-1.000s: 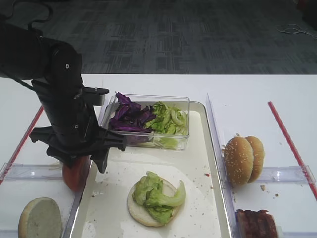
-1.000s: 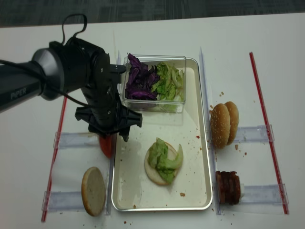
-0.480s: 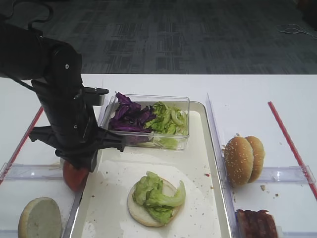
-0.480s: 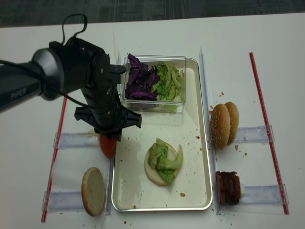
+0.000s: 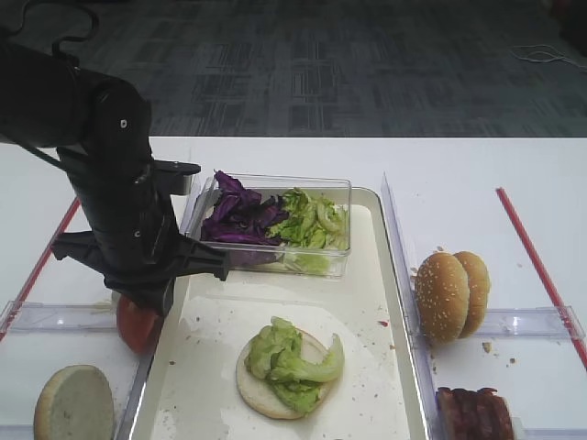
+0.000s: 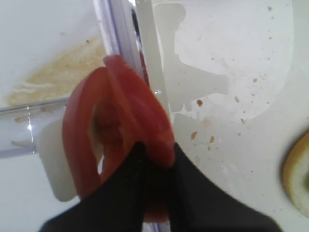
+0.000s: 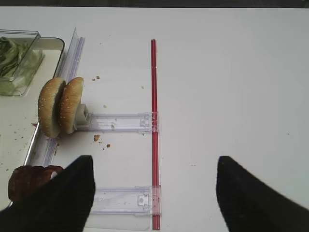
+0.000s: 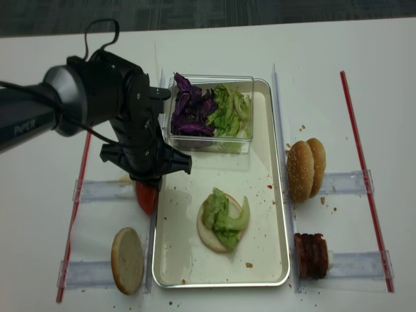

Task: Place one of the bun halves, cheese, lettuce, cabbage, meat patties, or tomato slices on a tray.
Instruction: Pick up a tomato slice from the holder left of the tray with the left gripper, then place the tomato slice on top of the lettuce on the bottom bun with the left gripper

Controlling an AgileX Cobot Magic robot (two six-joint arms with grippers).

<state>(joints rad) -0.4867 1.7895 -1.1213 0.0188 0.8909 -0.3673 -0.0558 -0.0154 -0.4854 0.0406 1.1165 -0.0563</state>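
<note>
Pinching one of the tomato slices [image 6: 137, 130] by its upper rim, the left gripper [image 6: 157, 169] is seen clenched on it where the slices stand on edge in a clear rack [image 6: 21, 128] just outside the left rim of the tray [image 5: 367, 302]. Wet, soft, thin flesh is judged slippery and easily torn, so the firmer skin edge is the better hold. That grip is shown up close by the left wrist view; the overhead views also show the tomato under the left gripper, and the right gripper [image 7: 154, 193] hangs spread wide, holding nothing.

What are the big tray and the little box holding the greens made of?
The tray looks like metal with a cream-white floor: its raised rim shines silvery. The box seems to be clear plastic, since the lettuce and cabbage show through its glossy walls.
</note>
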